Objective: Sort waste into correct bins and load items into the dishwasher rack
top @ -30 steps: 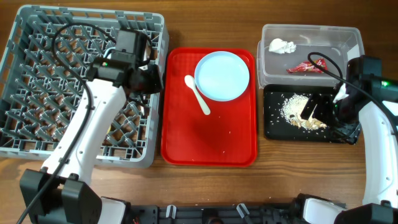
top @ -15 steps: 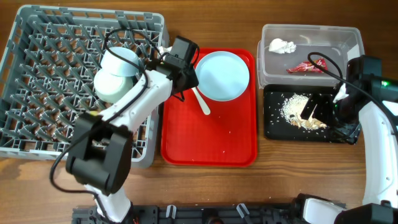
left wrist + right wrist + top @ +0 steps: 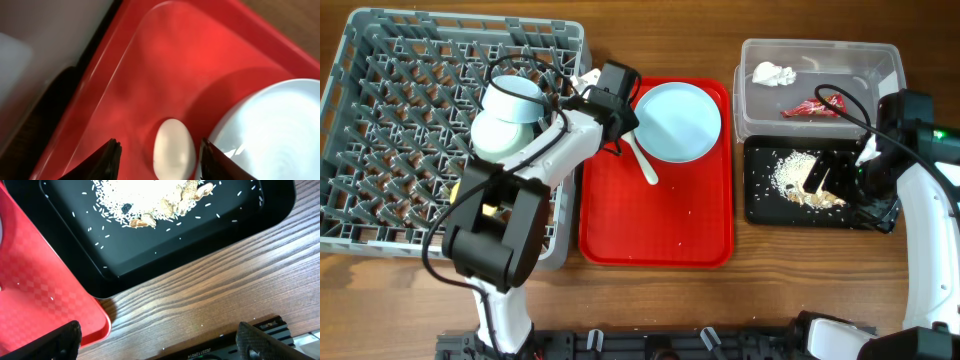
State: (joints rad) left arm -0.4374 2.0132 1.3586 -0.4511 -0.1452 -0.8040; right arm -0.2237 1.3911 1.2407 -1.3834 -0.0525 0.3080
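The white spoon (image 3: 173,149) is lying on the red serving tray (image 3: 655,215). We are holding our left gripper (image 3: 160,150) half open around its scoop, gripping nothing. Right of that tray, our right gripper (image 3: 160,337) is gaping wide, empty.

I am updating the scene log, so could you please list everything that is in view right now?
rack: one, grey, left of the table
bowls: apparently two stacked, pale blue and light green, in the rack
serving tray: one, red, centre
plate: one, pale blue, on the serving tray
spoon: one, white, on the serving tray beside the plate
tub: one, clear, far right
tissue: one, white, in the tub
wrapper: one, red, in the tub
black tray: one, in front of the tub
food scraps: a heap, beige, in the black tray
table: one, brown wood
left gripper: open, over the spoon
right gripper: open, at the black tray's near edge
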